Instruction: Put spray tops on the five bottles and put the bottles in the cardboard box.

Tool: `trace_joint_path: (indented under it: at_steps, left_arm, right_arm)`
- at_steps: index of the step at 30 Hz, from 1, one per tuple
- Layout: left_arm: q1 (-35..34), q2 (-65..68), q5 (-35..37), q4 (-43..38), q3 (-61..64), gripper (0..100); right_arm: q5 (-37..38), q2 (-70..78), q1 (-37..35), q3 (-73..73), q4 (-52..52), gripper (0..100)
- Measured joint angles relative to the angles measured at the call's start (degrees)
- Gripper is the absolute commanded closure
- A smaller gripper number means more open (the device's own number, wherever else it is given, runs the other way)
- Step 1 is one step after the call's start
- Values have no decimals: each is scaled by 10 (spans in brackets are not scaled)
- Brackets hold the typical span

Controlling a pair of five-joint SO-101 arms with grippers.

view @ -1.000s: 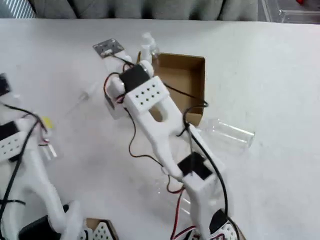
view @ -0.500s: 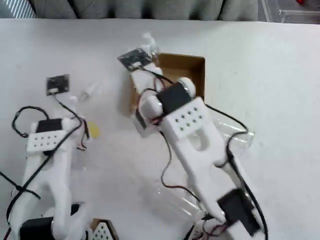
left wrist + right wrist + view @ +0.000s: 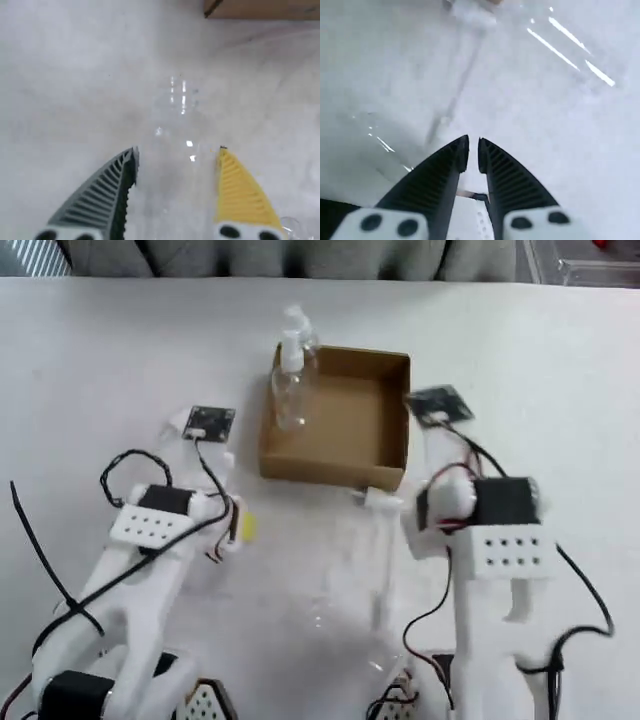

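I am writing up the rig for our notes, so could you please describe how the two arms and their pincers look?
Both arms are white plastic with black motor blocks, plates of small holes, and loose black and red cables. The left arm ends in the left pincer, one ribbed grey finger and one yellow; the right arm in the right pincer, two ribbed black fingers.

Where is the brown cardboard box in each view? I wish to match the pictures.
High view: brown cardboard box at the centre, on the far half of the white table.
Left wrist view: one corner, far ahead of the left gripper.
Right wrist view: a brown sliver beyond the white spray top may be it; I cannot tell.
Shared landmark: the table.
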Motion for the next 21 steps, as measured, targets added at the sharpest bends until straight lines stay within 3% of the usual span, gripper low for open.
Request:
trace_joint_path:
  at_steps: [4,11,16,21]
  left_arm:
    - [0,0,0,0,0,657]
    - [-13,0,0,0,0,657]
    - [-26,0,0,4,-10,657]
    - [-92,0,-5,39,-110,657]
  right_arm:
    - [66,-45,110,99,-33,981]
    - [146,-73,277,274,-187,981]
    - [159,-73,316,381,-294,981]
    - [157,-75,316,437,-353,981]
